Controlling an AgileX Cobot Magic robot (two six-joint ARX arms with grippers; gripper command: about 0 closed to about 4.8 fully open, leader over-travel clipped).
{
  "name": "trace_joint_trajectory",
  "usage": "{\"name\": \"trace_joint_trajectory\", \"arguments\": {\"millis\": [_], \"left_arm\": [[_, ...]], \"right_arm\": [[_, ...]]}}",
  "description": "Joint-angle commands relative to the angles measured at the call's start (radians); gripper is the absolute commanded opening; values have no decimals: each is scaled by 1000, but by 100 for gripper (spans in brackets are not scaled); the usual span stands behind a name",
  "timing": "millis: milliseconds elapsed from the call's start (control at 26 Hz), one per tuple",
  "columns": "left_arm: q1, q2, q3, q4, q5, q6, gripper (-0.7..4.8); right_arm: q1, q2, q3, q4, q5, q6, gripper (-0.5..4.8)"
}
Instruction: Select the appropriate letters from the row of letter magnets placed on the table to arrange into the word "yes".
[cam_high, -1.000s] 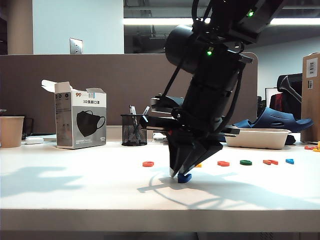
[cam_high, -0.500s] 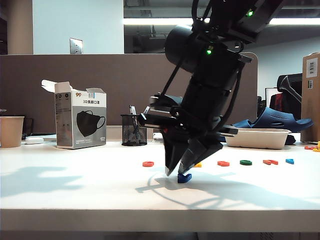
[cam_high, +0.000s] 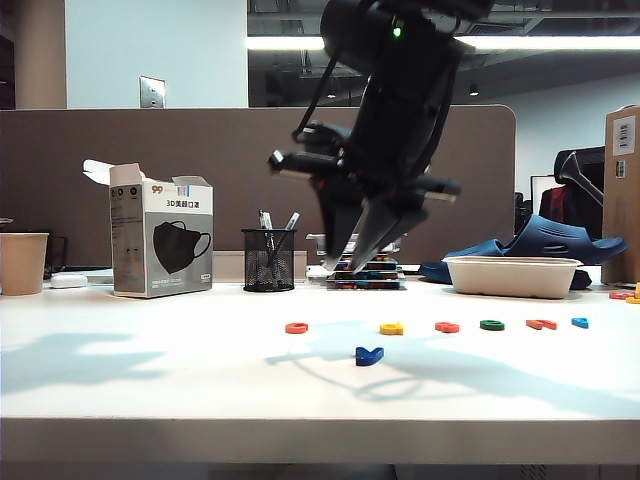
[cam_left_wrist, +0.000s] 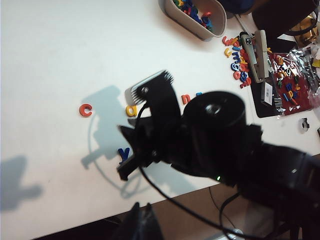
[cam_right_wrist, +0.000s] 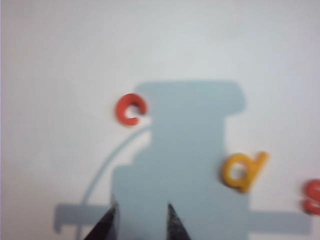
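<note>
The dark blue "y" (cam_high: 369, 355) lies flat on the white table (cam_high: 150, 380), in front of the row of letter magnets and apart from it. In that row I see an orange-red "c" (cam_high: 296, 327), a yellow letter (cam_high: 391, 328), the red "s" (cam_high: 447, 327), the green "e" (cam_high: 491, 325), an orange-red letter (cam_high: 541, 324) and a light-blue one (cam_high: 579, 322). My right gripper (cam_high: 345, 265) hangs well above the table, open and empty; beneath it are the "c" (cam_right_wrist: 131, 109) and the yellow letter (cam_right_wrist: 243, 171). My left gripper (cam_left_wrist: 142, 205) is shut over the table's front edge.
A mask box (cam_high: 160, 240), a mesh pen holder (cam_high: 268, 260) and a paper cup (cam_high: 22, 262) stand at the back left. A white tray (cam_high: 512, 275) sits at the back right. A tub of letters (cam_left_wrist: 192, 20) and loose letters (cam_left_wrist: 237, 55) lie beyond the row.
The right gripper opened, leaving the blue "y" on the table, then rose high above it and back toward the row. The left arm has not moved.
</note>
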Motion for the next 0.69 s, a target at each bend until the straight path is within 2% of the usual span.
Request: {"name": "trace_joint_trajectory", "arguments": {"millis": [38, 461, 615, 692], "left_arm": [[-2, -4, 3, 13, -3, 4, -5], [-2, -4, 3, 13, -3, 4, -5], [-2, -4, 3, 13, -2, 4, -5], [-2, -4, 3, 13, -2, 4, -5]], "right_arm": [[-38, -6, 81, -136, 36, 3, 118], [-171, -6, 214, -362, 36, 4, 118], [-248, -5, 224, -392, 35, -5, 181], [-269, -4, 224, -391, 32, -35, 181]]}}
